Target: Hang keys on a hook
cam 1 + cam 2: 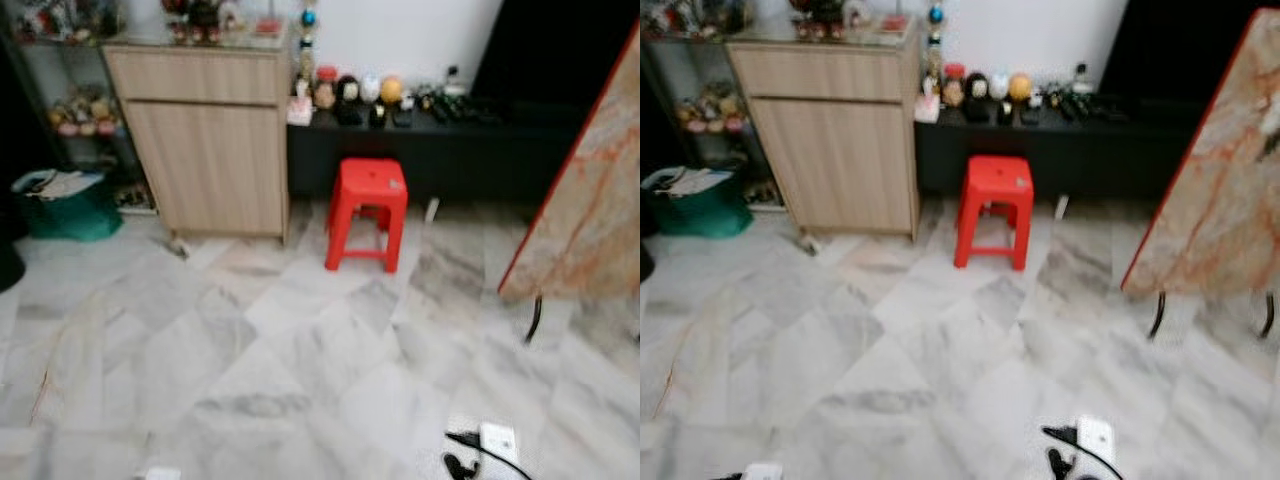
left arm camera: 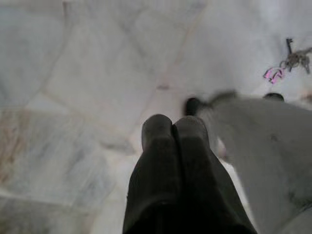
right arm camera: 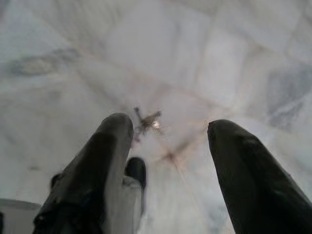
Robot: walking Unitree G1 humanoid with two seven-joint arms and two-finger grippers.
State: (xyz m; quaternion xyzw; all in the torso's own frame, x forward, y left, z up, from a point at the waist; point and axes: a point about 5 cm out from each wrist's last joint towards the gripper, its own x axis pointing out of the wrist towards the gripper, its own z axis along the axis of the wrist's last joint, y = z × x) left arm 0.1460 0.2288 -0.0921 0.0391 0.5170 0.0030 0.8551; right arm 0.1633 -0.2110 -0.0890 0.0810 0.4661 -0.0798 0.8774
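The keys lie on the pale marble floor; I see them in the right wrist view, just off the tip of one finger, a small bunch with a shiny glint. In the left wrist view the same bunch sits well away from the gripper, with a pink tag beside it.

From the head camera, going left to right: a green basket of odds and ends stands on the floor below some shelves, then a wooden cabinet with small items on its top. Next to it runs a low black bench lined with little figurines, and a red plastic stool stands in front of that. At the far right a marbled panel with a red edge leans across the view. Near the bottom edge the white block with a black cable is part of my right gripper, held above the floor.

My left gripper hangs over the floor with its fingers pressed together, holding nothing. My right gripper hangs over the floor with its fingers spread wide, empty, above the keys.
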